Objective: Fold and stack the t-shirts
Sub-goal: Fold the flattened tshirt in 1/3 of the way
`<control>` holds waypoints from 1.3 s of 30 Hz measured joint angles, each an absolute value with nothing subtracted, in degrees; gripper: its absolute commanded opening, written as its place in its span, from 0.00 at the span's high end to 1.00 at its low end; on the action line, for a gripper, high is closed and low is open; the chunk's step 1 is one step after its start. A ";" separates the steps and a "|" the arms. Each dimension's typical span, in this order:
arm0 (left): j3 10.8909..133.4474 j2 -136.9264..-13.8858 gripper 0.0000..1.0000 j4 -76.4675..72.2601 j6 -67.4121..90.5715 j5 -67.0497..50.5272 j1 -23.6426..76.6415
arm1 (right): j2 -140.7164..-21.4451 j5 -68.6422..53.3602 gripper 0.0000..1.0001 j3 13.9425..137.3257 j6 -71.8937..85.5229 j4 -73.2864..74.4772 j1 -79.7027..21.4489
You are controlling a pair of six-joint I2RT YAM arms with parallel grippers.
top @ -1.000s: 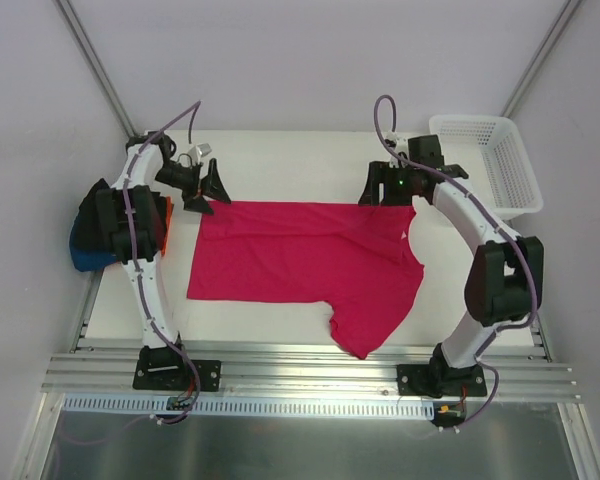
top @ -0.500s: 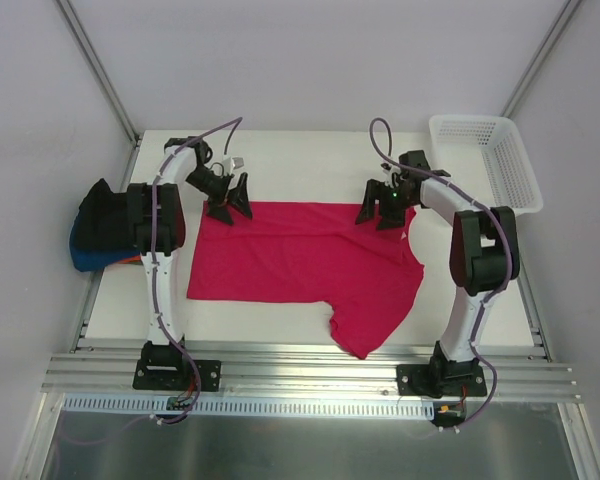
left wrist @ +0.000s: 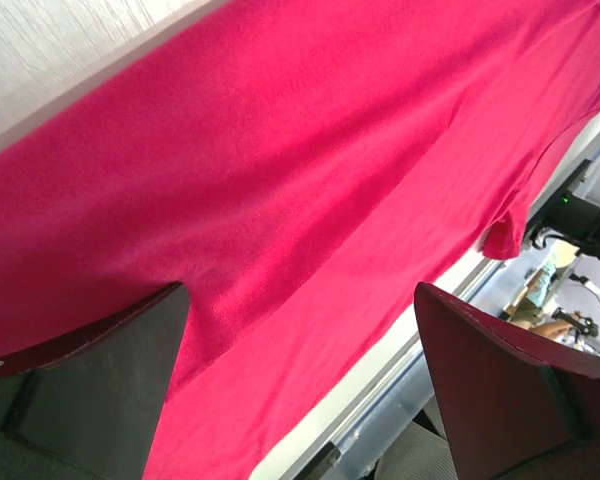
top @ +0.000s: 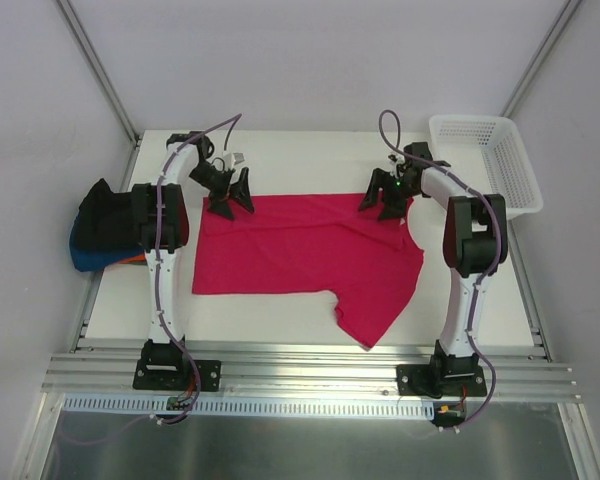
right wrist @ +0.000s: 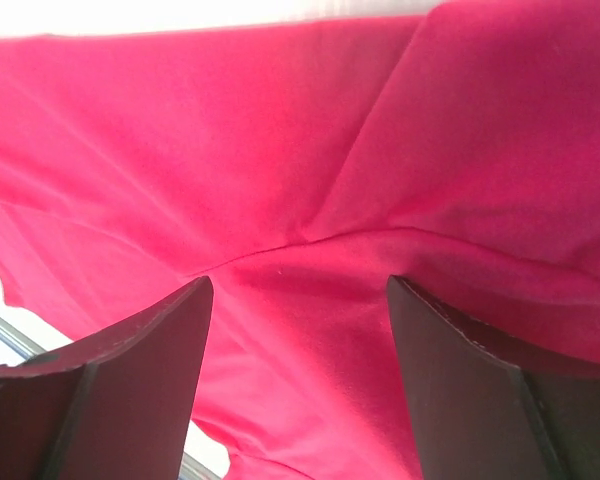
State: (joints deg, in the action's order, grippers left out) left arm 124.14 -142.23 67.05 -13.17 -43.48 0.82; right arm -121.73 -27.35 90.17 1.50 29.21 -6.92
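Observation:
A crimson-pink t-shirt lies spread flat on the white table, one sleeve pointing toward the near edge. My left gripper is low over the shirt's far left corner, jaws wide apart. In the left wrist view the pink cloth fills the space under the left gripper, with nothing pinched. My right gripper sits on the far right part of the shirt, also open. In the right wrist view a seam of the shirt runs just ahead of the right gripper. Black, blue and orange t-shirts lie piled at the left edge.
A white mesh basket stands at the back right corner. Aluminium rails run along the near edge by the arm bases. White walls close in the table on three sides.
Both grippers have come in and down onto the shirt's far edge, the left one from the left, the right one almost straight down. The shirt has shifted a little.

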 measured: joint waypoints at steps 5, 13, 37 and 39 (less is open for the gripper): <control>125.62 -142.76 0.01 66.48 -11.84 -42.22 1.15 | -126.48 -27.75 0.25 97.47 2.79 28.75 -6.44; 130.80 -144.11 0.01 64.99 -11.07 -36.27 2.31 | -131.81 -27.92 0.24 105.62 4.54 28.05 -6.26; 141.29 -145.93 0.01 55.51 -12.71 -12.84 3.44 | -133.95 -28.86 0.19 108.79 5.67 25.39 -5.63; 141.29 -145.67 0.01 55.18 -12.38 -12.56 3.70 | -133.40 -29.61 0.17 108.79 4.58 25.47 -5.37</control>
